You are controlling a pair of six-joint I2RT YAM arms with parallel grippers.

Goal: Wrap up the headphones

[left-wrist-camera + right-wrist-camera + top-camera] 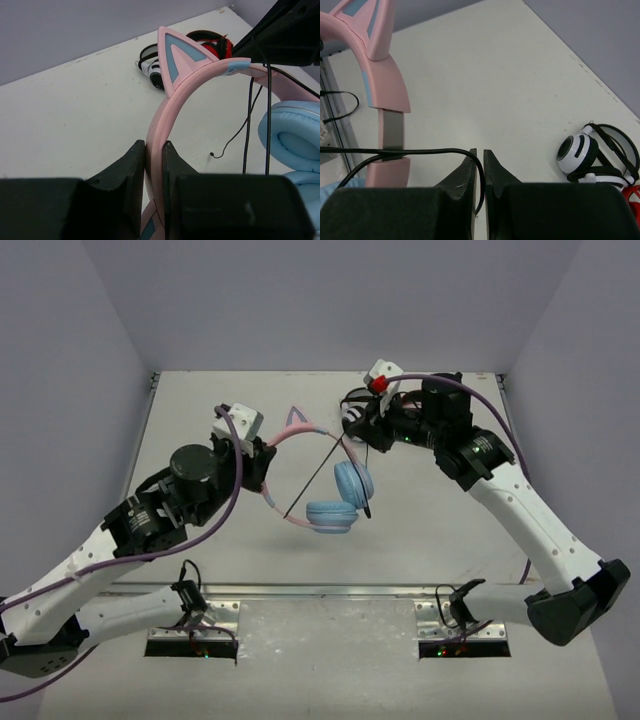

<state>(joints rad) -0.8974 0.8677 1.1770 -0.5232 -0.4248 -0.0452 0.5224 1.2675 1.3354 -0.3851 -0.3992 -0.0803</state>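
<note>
Your left gripper [154, 147] is clamped on the pink headband [161, 114] of the cat-ear headphones [330, 517], which stretch away to its right, with the blue earcups [352, 483] at the far end. Your right gripper [479, 152] has its jaws nearly together, pinching the thin black cable [420, 149] that runs off to its left. Winding looks to be the step in hand. Next, carry the cable round the headband under light tension.

Three headphones [352, 483] [353, 417] [357, 409], two arms [150, 518] [510, 502], two end effectors [155, 145] [480, 152].
</note>
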